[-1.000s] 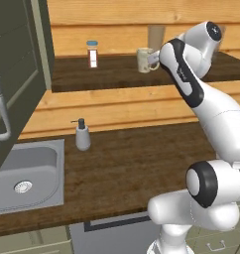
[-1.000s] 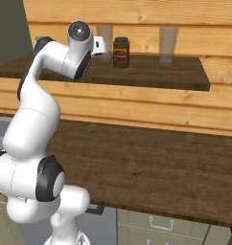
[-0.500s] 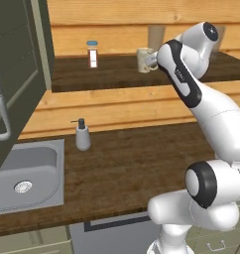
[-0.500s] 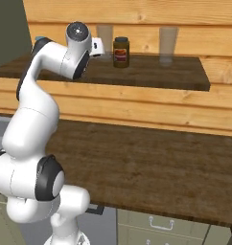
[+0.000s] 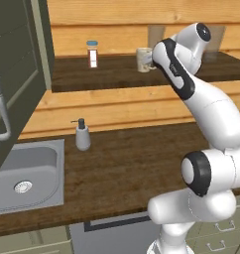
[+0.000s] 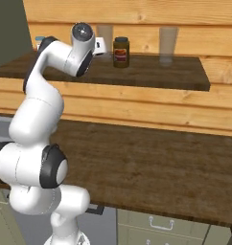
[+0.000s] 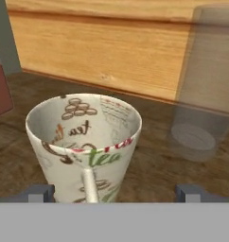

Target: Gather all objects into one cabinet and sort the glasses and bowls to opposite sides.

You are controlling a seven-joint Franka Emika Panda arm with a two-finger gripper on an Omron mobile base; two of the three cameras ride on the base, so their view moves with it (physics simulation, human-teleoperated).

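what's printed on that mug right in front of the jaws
The mug is off-white with brown doodles, green "tea" lettering and red marks, clearest in the hand view.

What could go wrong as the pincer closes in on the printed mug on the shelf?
The clear glass stands close beside the mug, so a wide or skewed approach could knock it over. The open pincer straddles the mug with its handle facing the hand, so an off-centre close might twist it.

Plank wall (image 6: 137, 14), dark wooden counter (image 5: 122, 168), sink (image 5: 23, 173)

a kitchen: steel sink (image 5: 28, 173) in a wooden counter (image 5: 127, 163), soap dispenser (image 5: 82, 135), drawers (image 6: 158, 225) below
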